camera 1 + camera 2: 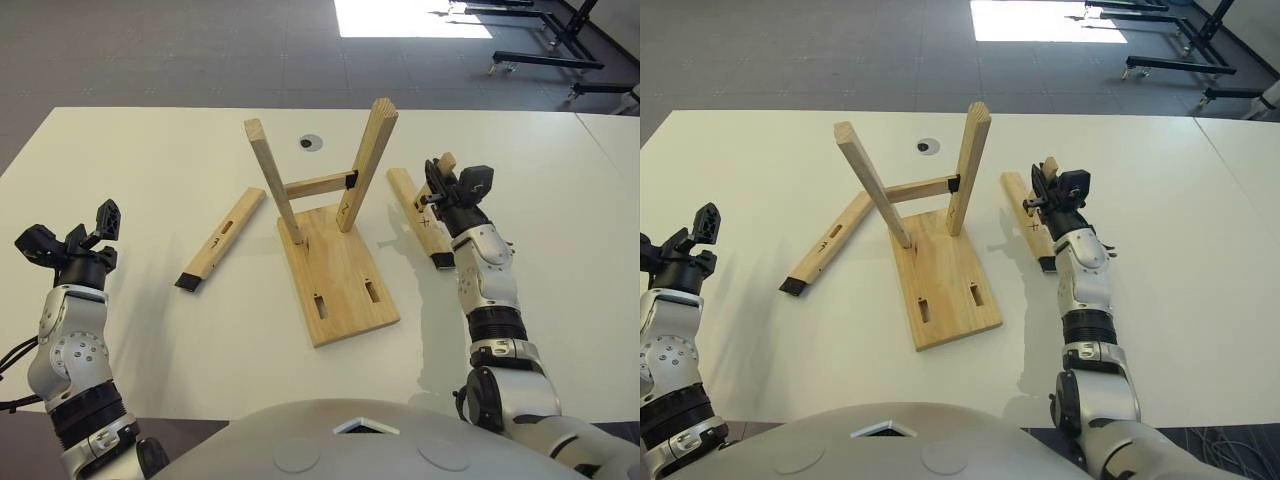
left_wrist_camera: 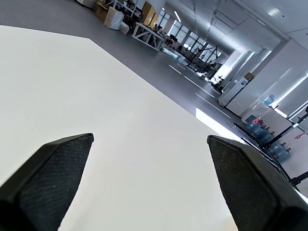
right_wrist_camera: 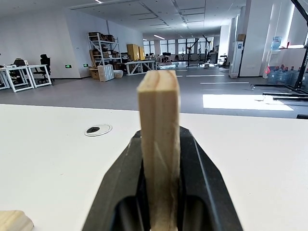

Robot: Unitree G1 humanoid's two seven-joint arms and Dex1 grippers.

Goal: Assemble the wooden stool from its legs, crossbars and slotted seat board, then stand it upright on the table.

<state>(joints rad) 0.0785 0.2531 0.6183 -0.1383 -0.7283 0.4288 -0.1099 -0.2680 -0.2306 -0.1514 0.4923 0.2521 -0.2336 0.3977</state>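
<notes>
Seat board [image 1: 345, 290]: flat pale wood rectangle with visible grain, lying dead centre, two empty rectangular slots at its 6 o'clock end. Two square-section legs [image 1: 272, 180] [image 1: 366, 165] stand in its 12 o'clock end, splaying outward and tied by a crossbar [image 1: 318, 186] with a black fitting at one end. Loose leg [image 1: 222, 238] lies flat at the board's 9 o'clock, slotted, with a black cap on its near end. Another leg [image 1: 412, 210] lies at 3 o'clock. Right gripper [image 1: 436, 178] sits just above it, clamped on a pale flat wooden bar [image 3: 158, 110]. Left gripper [image 1: 72, 235] at 8 o'clock, fingers spread, holding nothing. Table [image 1: 150, 330] is smooth matte white, with a round grommet [image 1: 312, 143] at 12 o'clock. Grey floor beyond, with a sunlit patch.
</notes>
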